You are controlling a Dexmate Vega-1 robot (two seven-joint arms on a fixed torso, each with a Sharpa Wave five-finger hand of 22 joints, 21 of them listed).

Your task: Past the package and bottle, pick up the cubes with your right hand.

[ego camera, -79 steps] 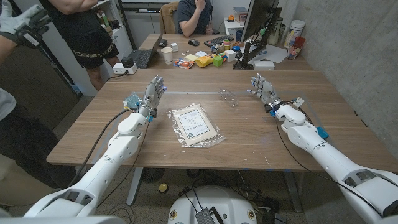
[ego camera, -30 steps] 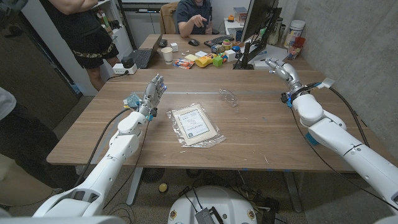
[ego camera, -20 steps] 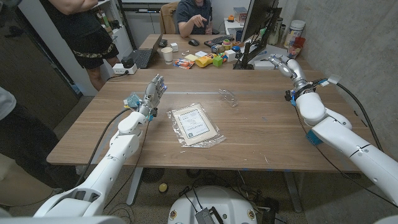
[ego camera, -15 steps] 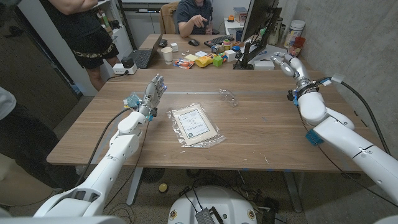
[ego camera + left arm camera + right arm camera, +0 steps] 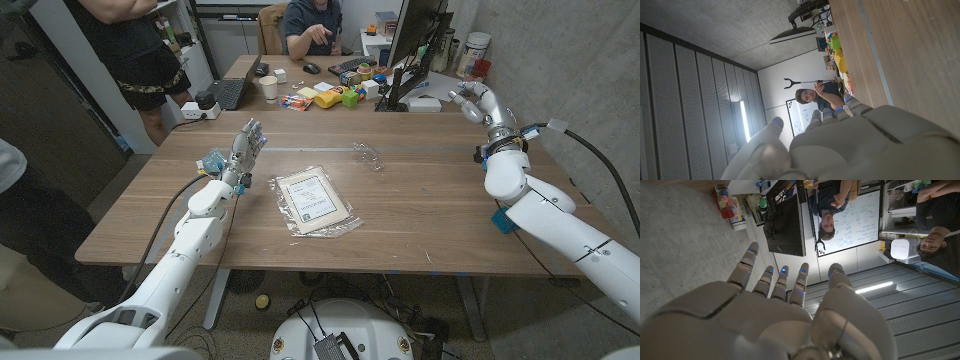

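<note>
Both hands (image 5: 247, 141) (image 5: 478, 100) open near table (image 5: 420, 210) edges.

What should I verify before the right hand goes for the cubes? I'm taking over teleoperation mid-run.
1. Right hand holds nothing, fingers apart: ok.
2. Left hand waits away from the reach path: ok.
3. Package and clear bottle lie nearer than the goal: ok.
4. Cubes visible among the far clutter: ok, exact count cannot tell.
5. Monitor stands between hand and cubes: not ok.
6. Person's hand away from the cubes: ok.
</note>
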